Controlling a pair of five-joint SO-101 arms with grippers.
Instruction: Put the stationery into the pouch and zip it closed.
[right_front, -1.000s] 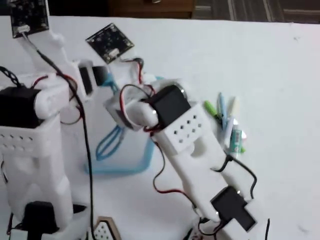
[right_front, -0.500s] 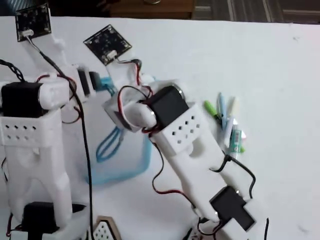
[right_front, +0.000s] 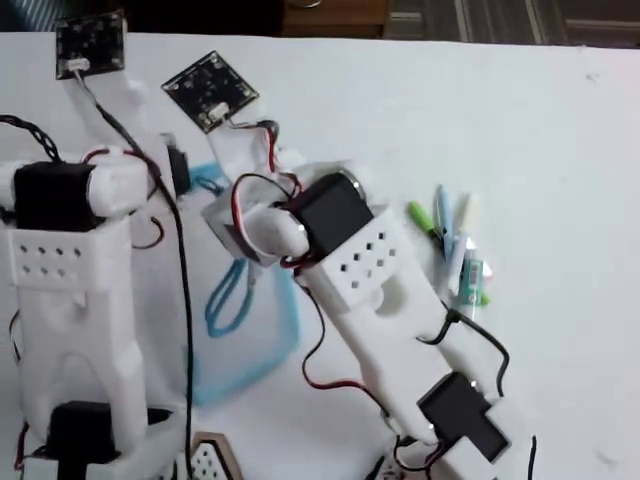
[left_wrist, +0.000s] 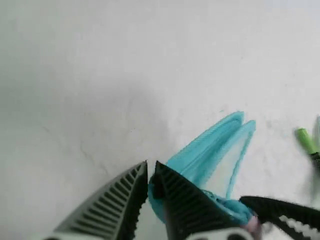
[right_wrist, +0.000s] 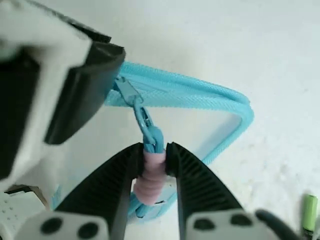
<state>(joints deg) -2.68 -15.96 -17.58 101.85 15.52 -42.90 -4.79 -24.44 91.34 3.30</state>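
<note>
Pouch (right_front: 255, 340) lies flat on the desk (right_front: 450, 120) between the two arms, a clear sleeve edged in blue zipper tape (right_wrist: 200, 95), with its zipper still closed. It looks light, soft and floppy, so it will probably slide or crumple if pulled from one end alone. The firmer blue edge and the zipper pull (right_wrist: 144, 122) are the sensible places to hold it, not the slick clear film. The right jaws are pressed together on the pink tab (right_wrist: 150, 175) that hangs from the pull, with the blue link running up from it to the slider. The left jaws are closed almost tip to tip at the pouch's blue edge (left_wrist: 210, 150), near the slider end, and seem to pinch the fabric there as an anchor. The stationery (right_front: 455, 250), a small cluster of pens and markers that includes a green one (left_wrist: 306, 140), lies on the desk just beyond the right arm and apart from the pouch. None of it is inside yet, so the zipper has to be opened first.
</note>
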